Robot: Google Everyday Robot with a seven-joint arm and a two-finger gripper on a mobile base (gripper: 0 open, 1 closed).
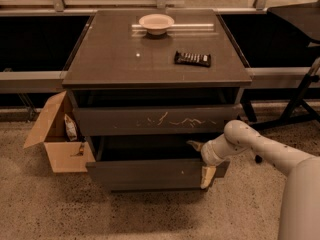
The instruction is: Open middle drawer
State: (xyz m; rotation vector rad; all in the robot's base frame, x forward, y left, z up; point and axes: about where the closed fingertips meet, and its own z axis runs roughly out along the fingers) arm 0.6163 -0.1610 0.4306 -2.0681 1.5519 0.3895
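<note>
The middle drawer (150,174) is a dark, plain front with one tiny white speck, and it stands pulled out from the cabinet, showing a dark gap behind it. My gripper (198,163) is at the right end of that front, at its top edge. It is open: one finger (194,144) reaches over the drawer's inside and the other finger (205,176) hangs down in front of the panel. The white arm comes in from the lower right. Above, the front with white scratch marks (155,120) also stands slightly out.
A white bowl (156,22) and a black flat object (192,58) lie on the cabinet top (115,59). An open cardboard box (57,139) stands on the floor at the cabinet's left. Black stand legs (300,101) are at the right.
</note>
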